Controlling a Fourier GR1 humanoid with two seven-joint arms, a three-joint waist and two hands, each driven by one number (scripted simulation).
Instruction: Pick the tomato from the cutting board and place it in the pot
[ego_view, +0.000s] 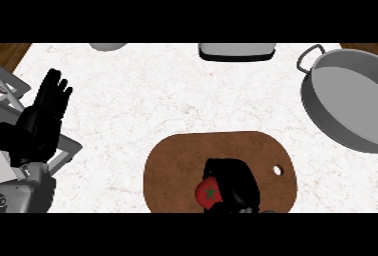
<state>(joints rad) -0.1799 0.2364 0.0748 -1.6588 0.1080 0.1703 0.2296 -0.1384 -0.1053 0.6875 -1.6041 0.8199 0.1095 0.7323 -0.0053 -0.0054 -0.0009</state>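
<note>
Because the tomato (207, 192) must leave the cutting board (177, 165), my right hand (235, 185) curls round it; the pot (347, 95) waits beyond my fingertips, my left hand (40, 120) resting open.

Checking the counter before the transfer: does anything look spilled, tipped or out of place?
Nothing stands out. The tomato sits on the cutting board under the right hand, and the pot stands upright.

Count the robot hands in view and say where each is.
2. The left hand rests open at the left edge; the right hand curls round the tomato on the cutting board.
</note>
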